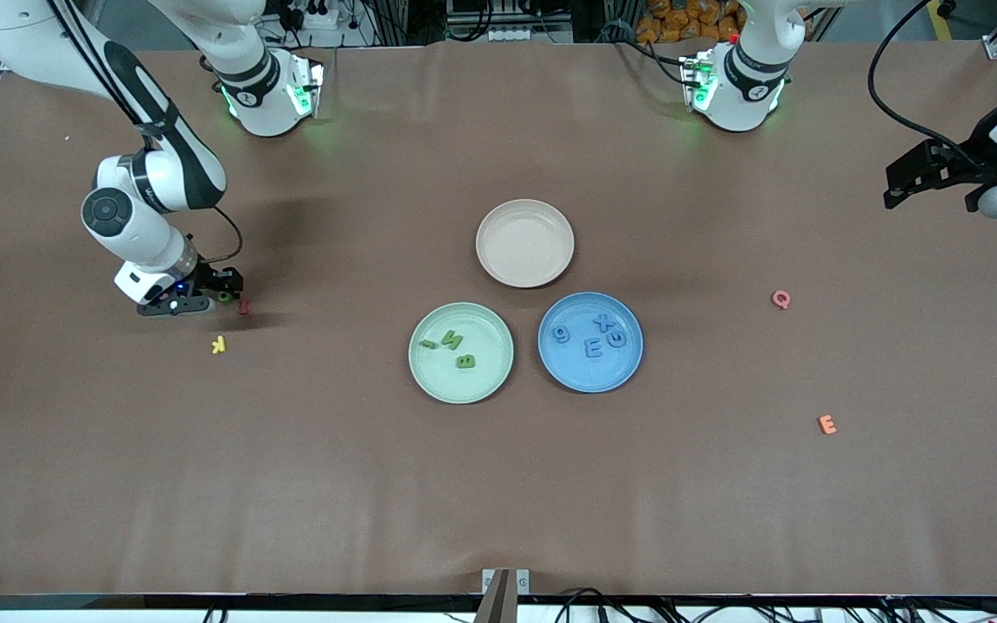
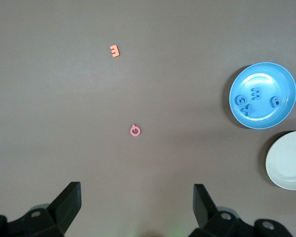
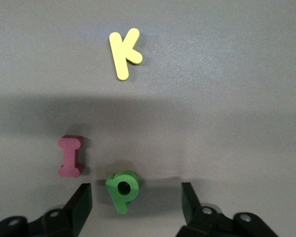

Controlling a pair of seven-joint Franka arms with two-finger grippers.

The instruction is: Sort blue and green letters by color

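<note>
The green P [image 3: 121,203] lies flat on the table between the fingers of my right gripper [image 3: 135,190], which is open with a gap on each side of the letter. In the front view this gripper [image 1: 220,286] is low at the right arm's end of the table. The green plate [image 1: 442,377] holds the green N [image 1: 451,340] and B [image 1: 465,361] and a narrow green letter. The blue plate [image 1: 575,372] holds the blue 9 [image 1: 562,334], E [image 1: 592,348], X [image 1: 604,323] and G [image 1: 617,341]. My left gripper [image 1: 901,186] waits open and empty in the air at the left arm's end of the table.
A dark pink I [image 3: 70,156] lies right beside the P, and a yellow K [image 1: 219,344] lies nearer the front camera. An empty beige plate [image 1: 524,242] sits farther back than the two coloured plates. A pink Q [image 1: 781,299] and an orange E [image 1: 826,424] lie toward the left arm's end.
</note>
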